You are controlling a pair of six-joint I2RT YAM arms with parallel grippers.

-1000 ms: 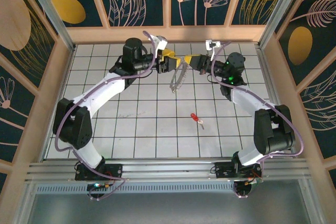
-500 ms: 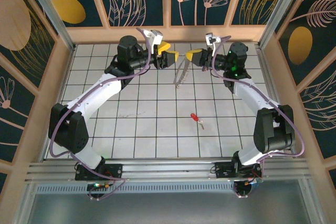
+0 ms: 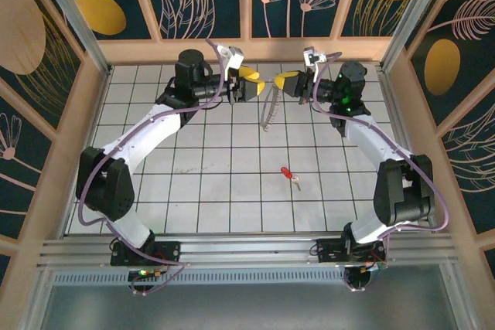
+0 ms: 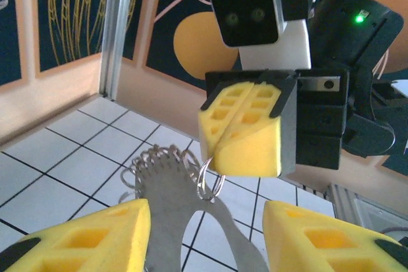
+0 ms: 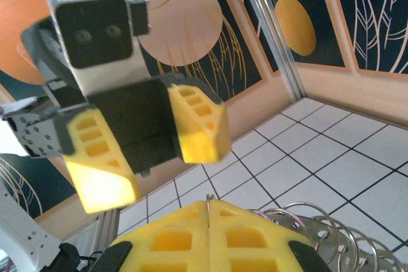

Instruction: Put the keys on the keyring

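Far across the table, the right tool pinches the dangling keyring; the left tool gapes wide beside it. Overhead, the red key lies nearer.

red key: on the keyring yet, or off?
Off. The red key lies on the table, well apart from the keyring, which hangs from the shut right gripper.

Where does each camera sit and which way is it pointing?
Top external: above and behind, looking down on the table; left arm and right arm show.
Left wrist: on its arm, faces the right hand gripping the keyring; own open left hand below.
Right wrist: on its arm, faces the left hand; own shut fingers below.
Shared: both wrist views show the keyring and the opposite hand.
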